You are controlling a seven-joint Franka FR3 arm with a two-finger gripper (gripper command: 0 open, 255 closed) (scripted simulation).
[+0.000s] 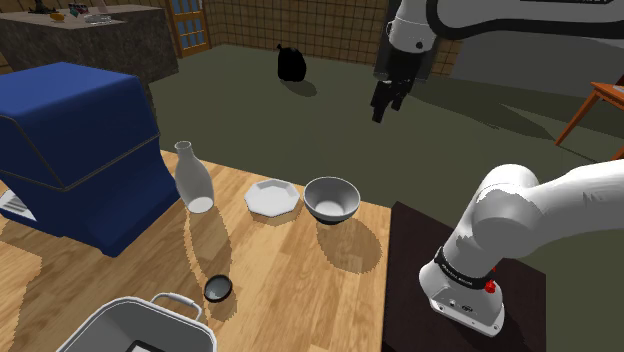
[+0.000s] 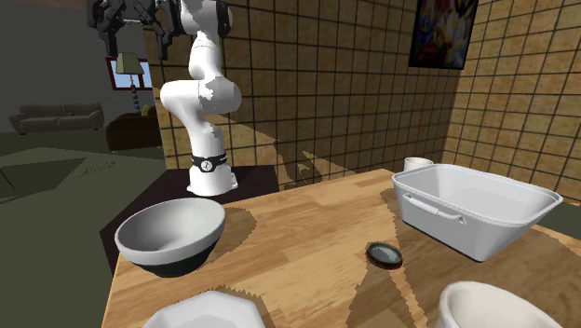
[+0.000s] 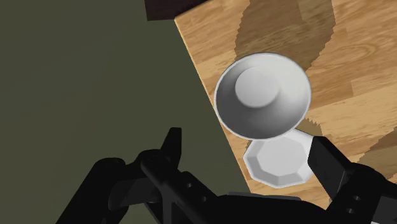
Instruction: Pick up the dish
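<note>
The dish [image 1: 272, 197] is a white eight-sided plate on the wooden table [image 1: 290, 270], beside a white bowl with a dark outside [image 1: 331, 199]. My gripper [image 1: 386, 103] hangs open and empty, high above the green floor past the table's far edge, up and to the shoulder view's right of the bowl. In the wrist view the gripper [image 3: 251, 162] has its fingers wide apart, with the dish [image 3: 280, 162] and the bowl [image 3: 262, 94] far below at the table's edge. The second exterior view has the gripper [image 2: 137, 26] at top left, the bowl [image 2: 172, 233] and the dish [image 2: 200, 312] near the front.
A white bottle-shaped vase [image 1: 193, 178] stands left of the dish, next to a big blue box [image 1: 70, 150]. A small dark round dish [image 1: 218, 289] and a white handled tub [image 1: 140, 325] sit nearer. The arm's dark stand [image 1: 410, 260] is at the table's right.
</note>
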